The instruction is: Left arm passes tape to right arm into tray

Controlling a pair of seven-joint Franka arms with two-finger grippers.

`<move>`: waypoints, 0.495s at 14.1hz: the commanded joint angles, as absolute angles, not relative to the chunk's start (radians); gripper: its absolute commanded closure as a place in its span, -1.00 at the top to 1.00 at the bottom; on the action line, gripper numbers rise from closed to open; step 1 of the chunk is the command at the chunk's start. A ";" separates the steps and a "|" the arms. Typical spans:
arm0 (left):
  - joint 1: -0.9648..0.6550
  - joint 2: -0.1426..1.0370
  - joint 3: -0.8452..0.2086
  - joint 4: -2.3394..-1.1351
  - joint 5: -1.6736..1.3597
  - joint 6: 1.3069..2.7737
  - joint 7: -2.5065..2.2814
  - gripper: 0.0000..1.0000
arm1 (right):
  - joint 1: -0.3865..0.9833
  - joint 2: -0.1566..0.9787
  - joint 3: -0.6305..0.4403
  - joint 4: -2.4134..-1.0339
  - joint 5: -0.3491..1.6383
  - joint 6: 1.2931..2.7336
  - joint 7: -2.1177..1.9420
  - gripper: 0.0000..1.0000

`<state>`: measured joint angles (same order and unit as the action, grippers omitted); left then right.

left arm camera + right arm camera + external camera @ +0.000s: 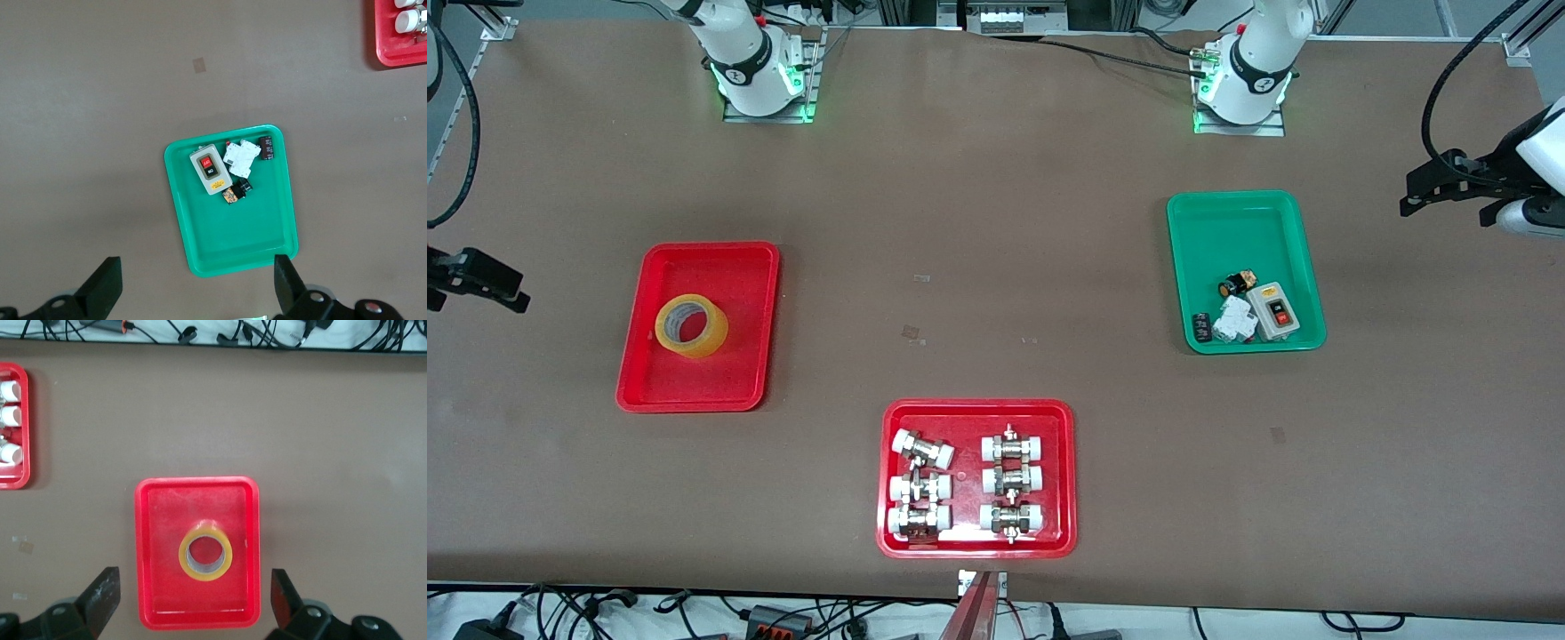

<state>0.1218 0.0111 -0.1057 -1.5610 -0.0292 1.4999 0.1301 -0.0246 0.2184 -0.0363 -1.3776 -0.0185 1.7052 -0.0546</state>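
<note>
The tape (707, 342), a yellow-amber roll, lies flat in the plain red tray (649, 373) toward the right arm's end of the table. My right gripper (480, 283) hangs high above that end, open and empty. In the right wrist view its wide-apart fingers (107, 587) frame the tray (160, 520) and the tape (205, 574) far below. My left gripper (1440, 188) hangs high at the left arm's end, open and empty. In the left wrist view its gripper (198, 273) is over the table beside the green tray (247, 233).
The green tray (1227, 231) holds a grey switch box (1276, 311) and small electrical parts. A red tray (969, 427) with several white-capped metal fittings sits nearest the front camera, mid-table. Cables run along the table's near edge.
</note>
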 commanded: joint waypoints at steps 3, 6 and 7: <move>0.115 0.014 -0.114 -1.551 -0.020 1.486 0.140 1.00 | -0.025 0.002 -0.032 -1.696 -0.011 1.794 -0.060 1.00; 0.115 0.015 -0.114 -1.549 -0.020 1.486 0.140 1.00 | -0.021 -0.040 -0.032 -1.738 -0.012 1.751 -0.063 1.00; 0.115 0.015 -0.114 -1.549 -0.018 1.486 0.140 1.00 | -0.021 -0.040 -0.032 -1.730 -0.012 1.715 -0.063 1.00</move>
